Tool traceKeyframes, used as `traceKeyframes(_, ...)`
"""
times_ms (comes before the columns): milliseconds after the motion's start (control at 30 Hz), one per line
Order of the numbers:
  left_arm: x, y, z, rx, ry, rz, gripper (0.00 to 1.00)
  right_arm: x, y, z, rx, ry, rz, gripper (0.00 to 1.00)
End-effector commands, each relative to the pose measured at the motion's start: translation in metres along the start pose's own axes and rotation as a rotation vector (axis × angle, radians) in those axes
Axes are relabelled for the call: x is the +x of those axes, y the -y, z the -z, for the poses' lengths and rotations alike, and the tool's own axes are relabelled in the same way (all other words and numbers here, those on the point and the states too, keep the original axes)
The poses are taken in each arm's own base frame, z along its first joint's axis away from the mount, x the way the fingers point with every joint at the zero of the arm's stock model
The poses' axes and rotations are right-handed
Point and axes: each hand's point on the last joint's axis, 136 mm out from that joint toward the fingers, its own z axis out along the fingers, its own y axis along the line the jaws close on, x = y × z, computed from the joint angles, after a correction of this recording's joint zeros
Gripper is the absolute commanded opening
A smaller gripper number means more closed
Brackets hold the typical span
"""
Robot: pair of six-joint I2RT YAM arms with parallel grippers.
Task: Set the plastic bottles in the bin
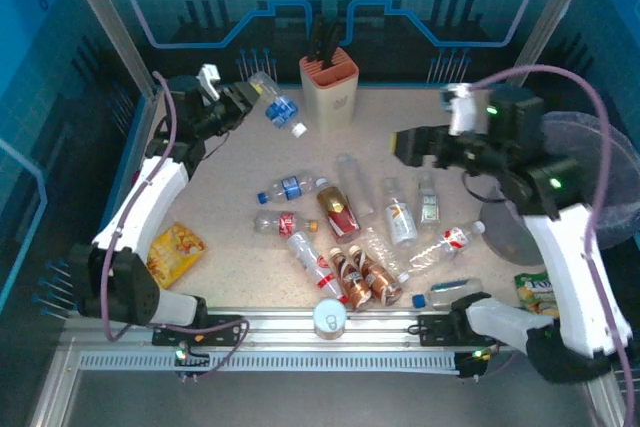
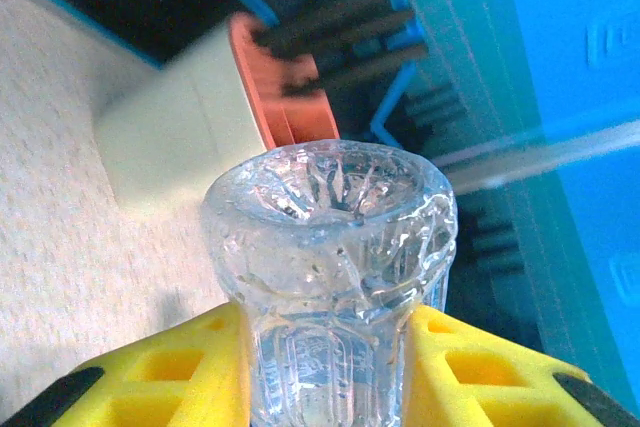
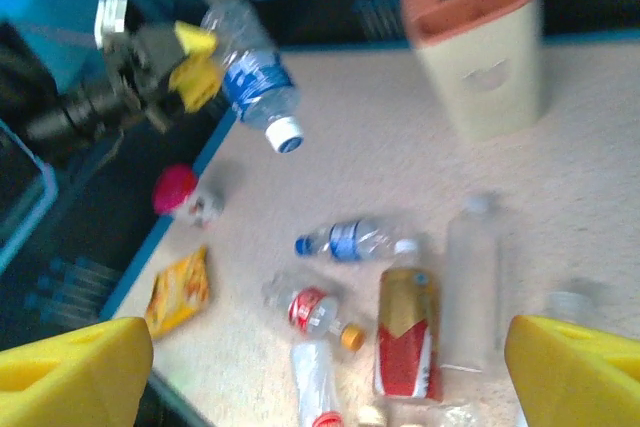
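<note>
Jaws first: my left gripper (image 1: 248, 99) is clenched on a clear blue-label bottle (image 1: 277, 105), lifted off the surface at the far left; my right gripper (image 1: 408, 143) stands wide apart with nothing between its fingers, hovering at the right over the table (image 1: 220, 182). The other bottles (image 1: 340, 237) lie scattered on their sides across the middle and near part; the bin (image 1: 615, 162), lined with a pale bag, sits at the far right edge behind my right arm, well apart from the held bottle.

I judge these bottles light, thin-walled and probably empty; they should dent under a hard squeeze and the smooth plastic may slip or twist, so I'd take them across the body, as the left wrist view shows here, just behind the flared base.

The surface is pale, speckled and matte, likely with decent friction; a knife block (image 1: 329, 82) stands at the far centre; blue panelled walls (image 1: 60, 67) and metal framing close the cell in, leaving little room at the sides.
</note>
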Motion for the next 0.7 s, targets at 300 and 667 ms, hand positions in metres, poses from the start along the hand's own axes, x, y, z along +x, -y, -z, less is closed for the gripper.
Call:
traceKeyframes(300, 0.108, 0.012, 0.013, 0.113, -0.304, 0.042, 0.37, 0.024, -0.037, -0.154, -0.318, -0.247, 0.084, 0.99)
traceKeyframes(667, 0.11, 0.011, -0.002, 0.143, -0.283, 0.092, 0.35, 0.057, -0.032, -0.185, -0.386, -0.346, -0.045, 0.93)
